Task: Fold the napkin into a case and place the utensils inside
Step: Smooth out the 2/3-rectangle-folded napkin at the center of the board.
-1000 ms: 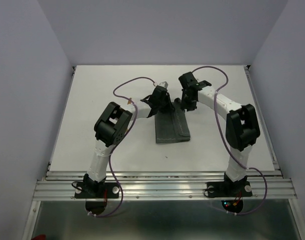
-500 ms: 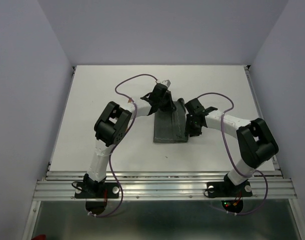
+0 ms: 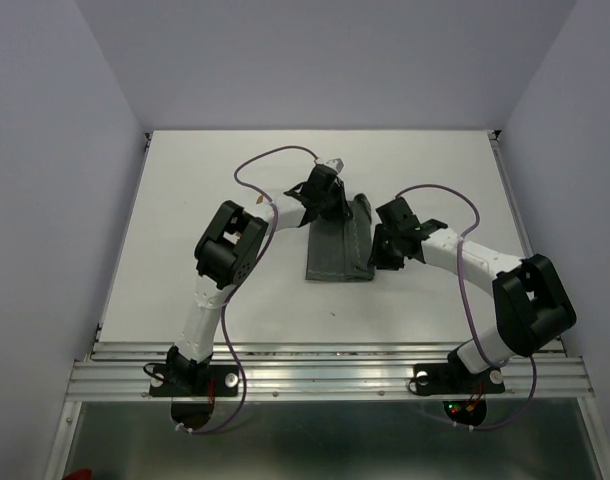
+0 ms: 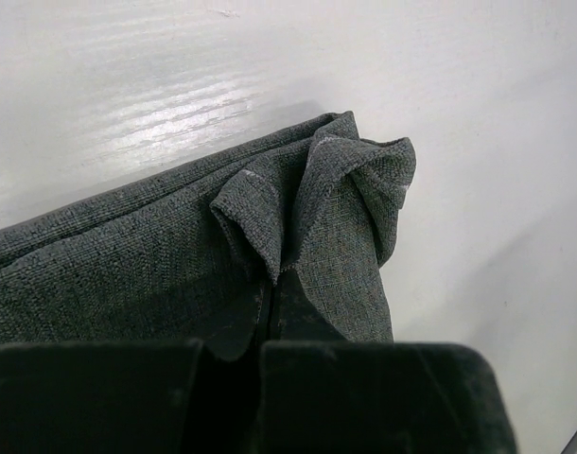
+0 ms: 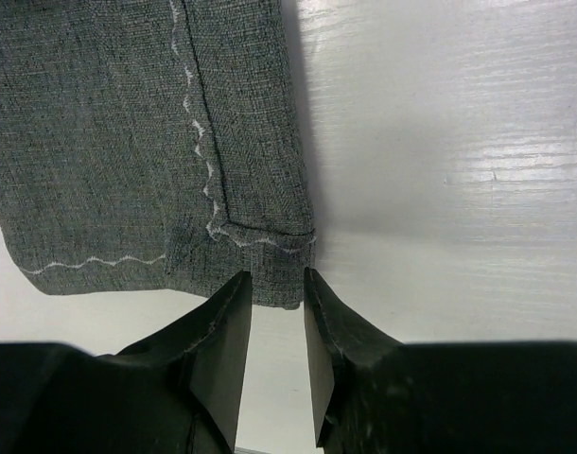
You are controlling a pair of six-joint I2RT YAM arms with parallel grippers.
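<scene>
The napkin [image 3: 339, 247] lies folded into a long dark grey strip at the table's middle. Its pale zigzag hem shows in the right wrist view [image 5: 128, 123]. My left gripper [image 3: 323, 207] is at the strip's far end, shut on a bunched fold of the cloth [image 4: 307, 199]; in the left wrist view the gripper [image 4: 268, 307] pinches it between closed fingers. My right gripper [image 3: 377, 258] is at the strip's near right corner. In the right wrist view it [image 5: 276, 284] is open a little, and the cloth's corner lies just at the fingertips [image 5: 227, 312]. The utensils are out of view.
The white table [image 3: 185, 180] is walled by pale panels at left, right and back. Purple cables [image 3: 275, 157] loop over both arms. A metal rail [image 3: 325, 370] runs along the near edge.
My right arm has swung from the strip's far right end down to its near right corner. My left gripper has stayed at the far end, holding the cloth.
</scene>
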